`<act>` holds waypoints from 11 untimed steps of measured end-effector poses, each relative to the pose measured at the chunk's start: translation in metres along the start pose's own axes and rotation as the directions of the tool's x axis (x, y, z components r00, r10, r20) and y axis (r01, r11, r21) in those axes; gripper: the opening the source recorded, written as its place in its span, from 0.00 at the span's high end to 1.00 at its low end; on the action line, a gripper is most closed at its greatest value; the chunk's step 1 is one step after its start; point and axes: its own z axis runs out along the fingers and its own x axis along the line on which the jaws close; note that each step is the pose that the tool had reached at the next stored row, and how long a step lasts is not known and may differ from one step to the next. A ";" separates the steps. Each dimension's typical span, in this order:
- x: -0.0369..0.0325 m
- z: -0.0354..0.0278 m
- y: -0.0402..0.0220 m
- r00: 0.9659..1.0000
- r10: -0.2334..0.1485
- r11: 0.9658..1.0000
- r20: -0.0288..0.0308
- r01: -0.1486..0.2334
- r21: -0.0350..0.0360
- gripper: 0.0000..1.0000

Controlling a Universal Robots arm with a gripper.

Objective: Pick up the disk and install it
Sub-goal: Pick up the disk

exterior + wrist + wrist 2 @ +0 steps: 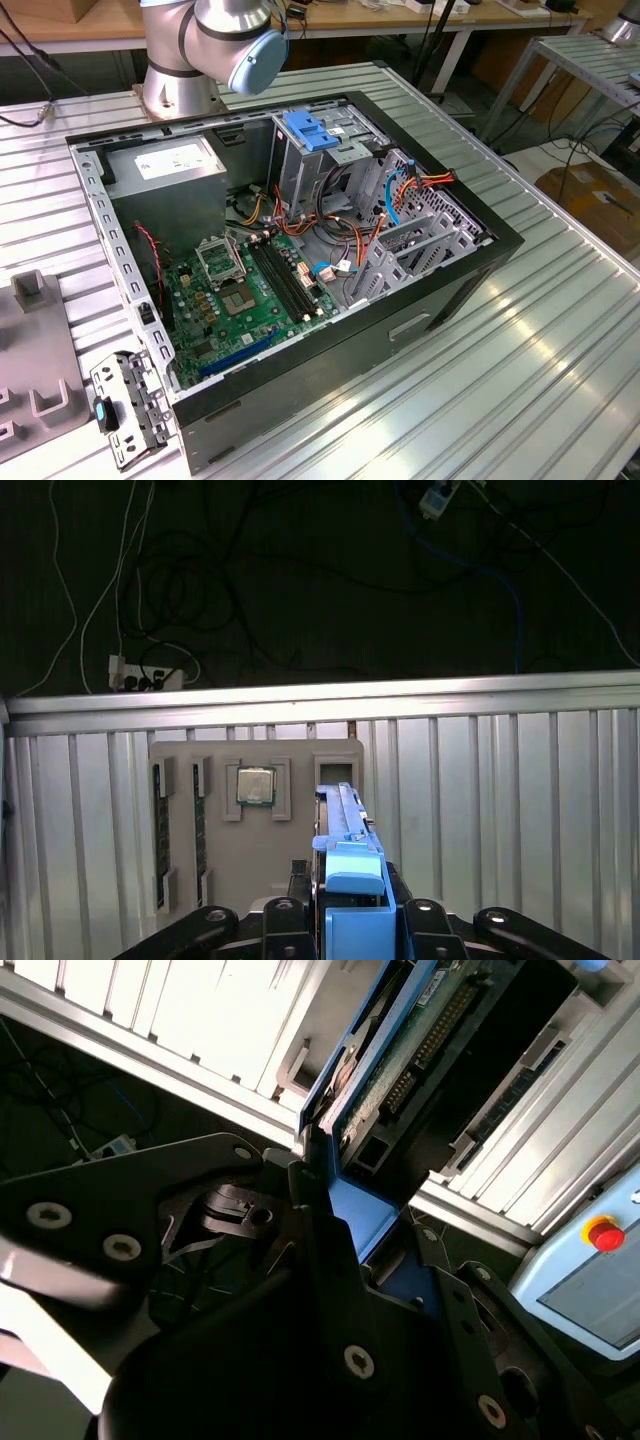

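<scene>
The disk (345,855) stands on edge between my fingers. In the first wrist view its bright blue carrier rail and end tab face the camera. In the second wrist view the disk (420,1035) shows its green circuit-board underside, edged by the blue rail. My gripper (348,915) is shut on the carrier's end, with a black finger on each side; the second wrist view also shows the gripper (335,1220) clamped on the blue tab. The disk hangs over a grey parts fixture (300,880) on the ribbed metal table.
The open computer case (480,270) lies on the table with its motherboard (250,290) exposed. A tall metal cage with a blue clip (310,130) stands at its back. The fixture holds a processor chip (256,785) and memory sticks (160,830). A red stop button (600,1232) is nearby.
</scene>
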 end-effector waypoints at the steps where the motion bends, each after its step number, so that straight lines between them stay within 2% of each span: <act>1: 0.0000 -0.0007 0.0000 1.000 0.000 1.000 0.000 0.000 0.000 0.63; 11: 0.0002 -0.0088 -0.0002 1.000 0.000 1.000 0.000 0.000 -0.001 0.63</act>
